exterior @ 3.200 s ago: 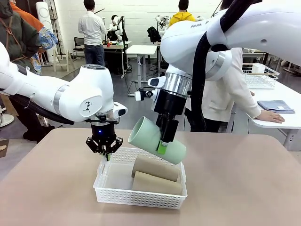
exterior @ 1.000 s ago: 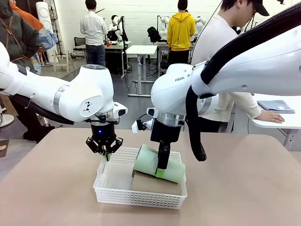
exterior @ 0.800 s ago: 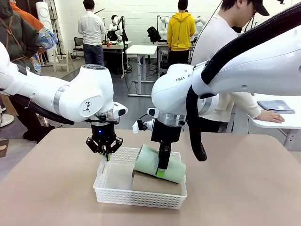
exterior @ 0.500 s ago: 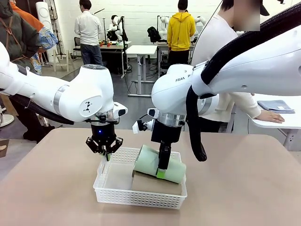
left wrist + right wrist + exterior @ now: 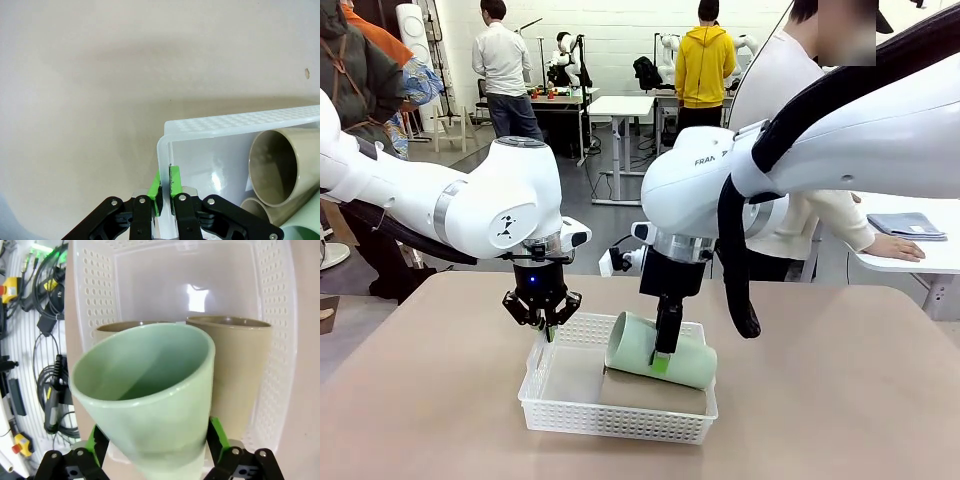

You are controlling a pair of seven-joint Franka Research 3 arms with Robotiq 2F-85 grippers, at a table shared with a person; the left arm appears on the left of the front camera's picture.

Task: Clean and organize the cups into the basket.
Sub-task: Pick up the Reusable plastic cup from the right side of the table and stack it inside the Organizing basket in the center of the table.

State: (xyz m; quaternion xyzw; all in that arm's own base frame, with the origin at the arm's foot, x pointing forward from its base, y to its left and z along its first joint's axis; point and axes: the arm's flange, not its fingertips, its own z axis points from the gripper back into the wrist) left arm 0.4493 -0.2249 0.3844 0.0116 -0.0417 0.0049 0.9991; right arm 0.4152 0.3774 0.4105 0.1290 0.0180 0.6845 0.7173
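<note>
The white basket [image 5: 610,422] sits on the tan table with two brown cups [image 5: 650,392] lying side by side in it. The mint green cup [image 5: 692,365] lies across the top of them, mouth to the left. My right gripper [image 5: 660,362] reaches down over it, open, with one green pad on each side of the cup [image 5: 145,390]. My left gripper [image 5: 546,328] is shut on the basket's left rim [image 5: 240,122], its pads [image 5: 173,181] pinching the wall near a corner. In the left wrist view the brown cups' mouths [image 5: 280,165] face it.
A person in a white top [image 5: 790,200] stands at the far side, one hand on a neighbouring table holding a folded blue cloth [image 5: 907,225] and a wire basket [image 5: 875,160]. Bare tabletop [image 5: 820,400] lies right of the basket.
The right gripper lowered the mint cup onto the brown cups, then its jaws widened and it rose slightly; the cup's mouth tipped up a little. The left gripper stayed put.
</note>
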